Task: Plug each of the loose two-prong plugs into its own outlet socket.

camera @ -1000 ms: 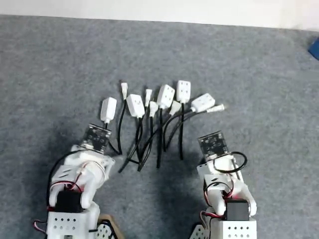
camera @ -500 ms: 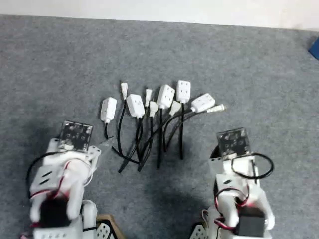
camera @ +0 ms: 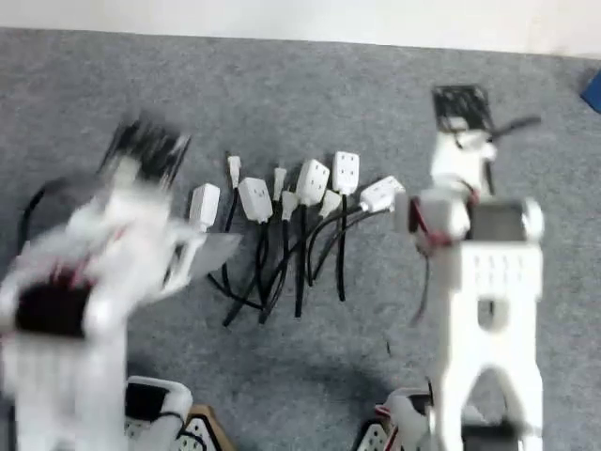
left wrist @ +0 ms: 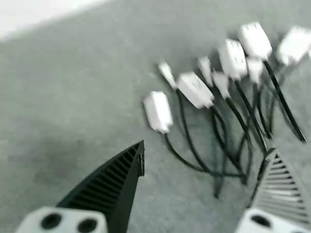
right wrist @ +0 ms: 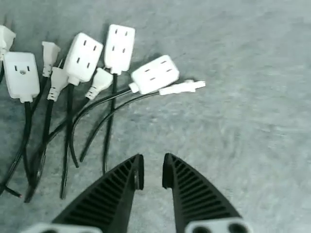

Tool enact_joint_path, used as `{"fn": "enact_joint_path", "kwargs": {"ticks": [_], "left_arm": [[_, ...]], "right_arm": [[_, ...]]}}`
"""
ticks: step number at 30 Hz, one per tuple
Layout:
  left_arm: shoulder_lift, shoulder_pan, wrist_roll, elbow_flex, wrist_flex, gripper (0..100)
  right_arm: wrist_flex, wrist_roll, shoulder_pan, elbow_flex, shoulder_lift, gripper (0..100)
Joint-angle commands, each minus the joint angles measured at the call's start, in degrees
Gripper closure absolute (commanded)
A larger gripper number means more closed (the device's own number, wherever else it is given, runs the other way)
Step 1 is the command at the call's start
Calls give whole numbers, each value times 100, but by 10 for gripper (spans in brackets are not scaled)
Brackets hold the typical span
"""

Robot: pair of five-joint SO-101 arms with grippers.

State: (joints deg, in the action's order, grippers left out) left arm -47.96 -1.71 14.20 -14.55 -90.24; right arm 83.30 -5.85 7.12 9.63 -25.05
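Note:
Several white outlet sockets [camera: 312, 180] on black cords lie fanned out mid-carpet, with several loose white two-prong plugs [camera: 289, 202] between them. In the left wrist view my left gripper [left wrist: 206, 149] hovers above the cords, open wide and holding nothing. The leftmost socket [left wrist: 157, 111] lies just past its dark finger [left wrist: 119, 177]. My right gripper [right wrist: 153, 158] hangs over bare carpet, its fingers a narrow gap apart and empty. Beyond it lie the rightmost socket [right wrist: 154, 74] and a loose plug [right wrist: 182, 87] beside that socket.
The black cords [camera: 282, 268] trail in a tangle toward the arm bases. Grey carpet [camera: 376, 85] spreads all around the cluster. A blue object [camera: 592, 91] pokes in at the right edge. Both arms [camera: 479, 254] stand tall over the scene.
Both arms have risen from their folded pose near the front edge and swung up over the cords. The sockets and plugs have not moved.

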Motion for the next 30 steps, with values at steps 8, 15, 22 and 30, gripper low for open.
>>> {"fn": "enact_joint_path", "kwargs": {"ticks": [8, 15, 22, 30], "left_arm": [[5490, -198, -70, 2941, -316, 632], [6571, 1086, 571, 3468, -114, 632], [7275, 1851, 193, 4154, 730, 632], [7741, 1657, 202, 4664, 466, 632]], "right_arm": [[-1719, 79, 189, 48, 2000, 913], [-2475, 105, 295, 541, 2325, 913], [-3064, 448, 1051, 1341, 2404, 911], [-3398, 484, 840, 1798, 2088, 911]]}}
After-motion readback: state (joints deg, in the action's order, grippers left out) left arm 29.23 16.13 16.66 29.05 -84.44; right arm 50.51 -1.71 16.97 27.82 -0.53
